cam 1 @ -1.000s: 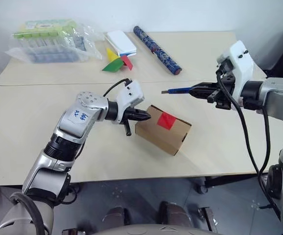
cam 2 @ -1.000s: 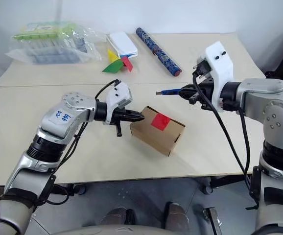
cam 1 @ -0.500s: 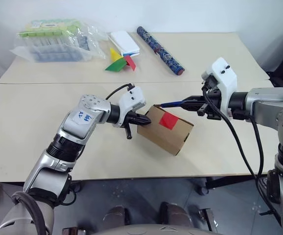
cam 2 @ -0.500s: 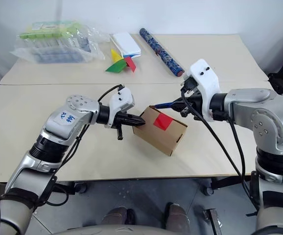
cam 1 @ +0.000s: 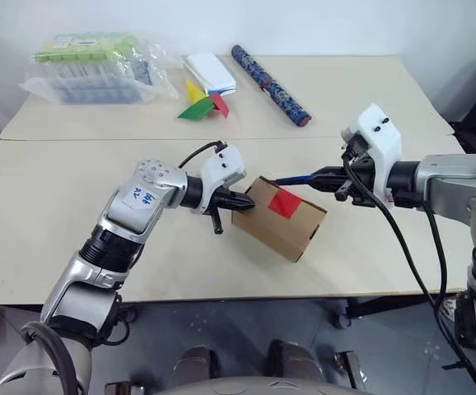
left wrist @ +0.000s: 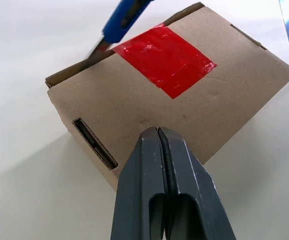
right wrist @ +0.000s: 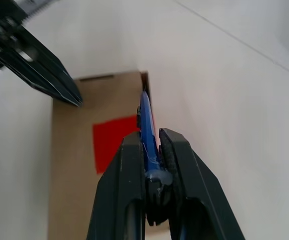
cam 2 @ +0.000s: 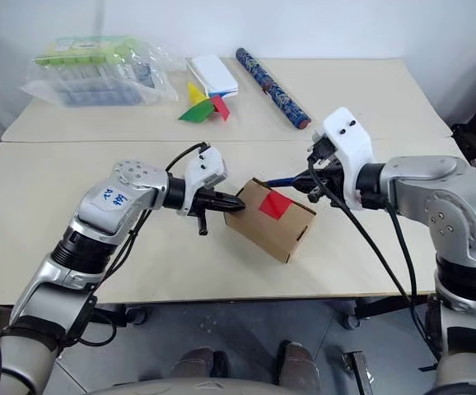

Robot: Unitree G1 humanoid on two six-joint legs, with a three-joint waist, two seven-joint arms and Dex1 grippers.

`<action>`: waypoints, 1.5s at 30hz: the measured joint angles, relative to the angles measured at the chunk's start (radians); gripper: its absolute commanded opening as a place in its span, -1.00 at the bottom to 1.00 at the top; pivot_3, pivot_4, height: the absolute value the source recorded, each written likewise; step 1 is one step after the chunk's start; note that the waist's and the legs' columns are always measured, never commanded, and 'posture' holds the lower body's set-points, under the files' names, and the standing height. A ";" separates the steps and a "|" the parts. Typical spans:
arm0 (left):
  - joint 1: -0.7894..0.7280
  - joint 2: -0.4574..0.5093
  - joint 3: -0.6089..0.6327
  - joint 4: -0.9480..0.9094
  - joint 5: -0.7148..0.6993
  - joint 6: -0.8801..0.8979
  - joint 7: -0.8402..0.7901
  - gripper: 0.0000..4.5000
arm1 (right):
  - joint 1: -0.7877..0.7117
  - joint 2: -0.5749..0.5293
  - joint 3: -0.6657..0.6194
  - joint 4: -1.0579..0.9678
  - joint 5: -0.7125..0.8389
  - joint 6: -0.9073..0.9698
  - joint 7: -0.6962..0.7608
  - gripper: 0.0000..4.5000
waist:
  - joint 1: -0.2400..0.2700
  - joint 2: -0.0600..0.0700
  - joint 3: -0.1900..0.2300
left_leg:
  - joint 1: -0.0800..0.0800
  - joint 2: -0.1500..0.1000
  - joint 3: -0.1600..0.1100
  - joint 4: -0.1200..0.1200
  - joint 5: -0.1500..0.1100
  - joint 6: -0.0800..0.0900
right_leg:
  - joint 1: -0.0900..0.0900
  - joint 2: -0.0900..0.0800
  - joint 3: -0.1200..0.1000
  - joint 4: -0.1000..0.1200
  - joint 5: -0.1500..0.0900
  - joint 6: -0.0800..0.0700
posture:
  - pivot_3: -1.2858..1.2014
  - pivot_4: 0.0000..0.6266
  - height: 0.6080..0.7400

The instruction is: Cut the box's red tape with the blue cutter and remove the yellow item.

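Descending from its raised position, the right gripper (cam 1: 330,177), clamped on the cutter (cam 1: 297,177), now brings the blade tip to the box (cam 1: 281,220) lid edge beside the tape (cam 1: 283,202). Left gripper (cam 1: 242,198), fingers pressed together and empty, braces the box's left end; tape looks uncut.

A brown box (cam 1: 279,218) is seen with red tape (cam 1: 283,202); the cutter (cam 1: 296,177) is blue, the roll (cam 1: 269,73) dark blue, patterned.

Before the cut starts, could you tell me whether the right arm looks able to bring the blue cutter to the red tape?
Probably yes. The right pincer holds the blue cutter with its tip at the box's far edge, beside the red tape. The shut left pincer stays at the box's left end, clear of the path.
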 measured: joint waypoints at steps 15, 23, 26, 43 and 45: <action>-0.027 -0.013 -0.031 0.005 0.027 0.024 0.000 -1.00 | -0.106 -0.142 0.169 0.061 -0.015 -0.101 0.138 -0.93 | 0.011 0.000 0.000 | 0.000 0.000 0.000 0.002 0.000 0.000 | 0.001 0.000 0.000 0.000 0.000 0.000 | 0.03 -0.52 1.00; -0.080 -0.009 -0.083 0.028 0.062 0.043 -0.030 -1.00 | -0.160 -0.154 0.262 0.108 -0.072 -0.143 0.201 -0.93 | 0.015 0.000 0.000 | 0.001 0.000 0.001 0.002 0.000 0.000 | 0.001 0.000 0.000 0.000 0.000 0.000 | 0.03 -0.52 1.00; -0.085 -0.009 -0.094 0.031 0.074 0.043 -0.038 -1.00 | -0.181 -0.167 0.294 0.129 -0.085 -0.152 0.227 -0.93 | 0.015 0.000 0.000 | 0.001 0.000 0.000 0.002 0.000 0.000 | 0.002 0.000 0.000 0.000 0.000 0.000 | 0.03 -0.52 1.00; -0.097 -0.013 -0.118 -0.010 0.095 0.114 -0.016 -1.00 | -0.275 -0.234 0.429 0.202 -0.179 -0.210 0.409 -0.93 | 0.018 0.000 -0.001 | 0.003 0.000 0.000 0.002 0.000 0.000 | 0.004 0.000 0.001 0.000 0.000 0.000 | 0.03 -0.52 1.00; -0.096 -0.013 -0.118 -0.013 0.095 0.118 -0.011 -1.00 | -0.289 -0.234 0.437 0.214 -0.183 -0.206 0.422 -0.93 | 0.017 0.000 -0.001 | 0.003 0.000 0.001 0.002 0.000 0.000 | 0.004 0.000 0.001 0.000 0.000 0.000 | 0.03 -0.52 1.00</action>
